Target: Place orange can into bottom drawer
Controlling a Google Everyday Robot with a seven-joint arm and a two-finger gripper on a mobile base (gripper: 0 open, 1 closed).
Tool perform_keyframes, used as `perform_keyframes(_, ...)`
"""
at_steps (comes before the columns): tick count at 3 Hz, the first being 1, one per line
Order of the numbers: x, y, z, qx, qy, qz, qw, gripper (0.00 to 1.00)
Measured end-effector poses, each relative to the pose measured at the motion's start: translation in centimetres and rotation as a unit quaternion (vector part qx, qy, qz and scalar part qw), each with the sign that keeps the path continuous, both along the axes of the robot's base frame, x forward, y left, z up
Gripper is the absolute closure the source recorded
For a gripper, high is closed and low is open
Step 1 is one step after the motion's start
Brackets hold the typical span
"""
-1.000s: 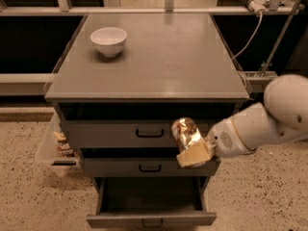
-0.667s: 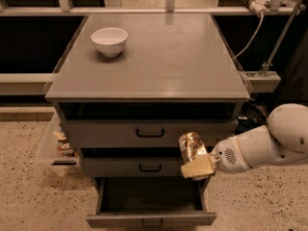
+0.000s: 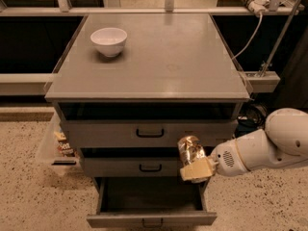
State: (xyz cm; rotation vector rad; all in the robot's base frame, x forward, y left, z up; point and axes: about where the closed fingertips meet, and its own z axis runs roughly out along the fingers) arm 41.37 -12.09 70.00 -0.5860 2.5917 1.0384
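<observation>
The orange can (image 3: 189, 150) is shiny orange-copper and is held tilted in my gripper (image 3: 195, 165), which is shut on it. The white arm (image 3: 262, 148) comes in from the right. The can hangs in front of the middle drawer's right end, just above the open bottom drawer (image 3: 150, 219). The bottom drawer is pulled out; its inside is dark and looks empty. Its small dark handle shows at the lower edge of the view.
A white bowl (image 3: 109, 41) stands on the grey cabinet top (image 3: 168, 66) at the back left. The two upper drawers (image 3: 149, 133) are shut. A clear bin with snack packs (image 3: 58, 146) stands on the floor left of the cabinet. Cables hang at the right.
My gripper has carried the can down and a little to the right, from the level of the top drawer to just above the open bottom drawer.
</observation>
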Motion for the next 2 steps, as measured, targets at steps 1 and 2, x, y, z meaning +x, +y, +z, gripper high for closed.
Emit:
perform_keyframes(1,-1.3,-1.3,-6.0,0.036,0.034,-0.048,0.9976,1.00)
perform_keyframes(2,-1.8,-3.1,-13.7,0.063,0.076,-0.106,0.9895,1.00)
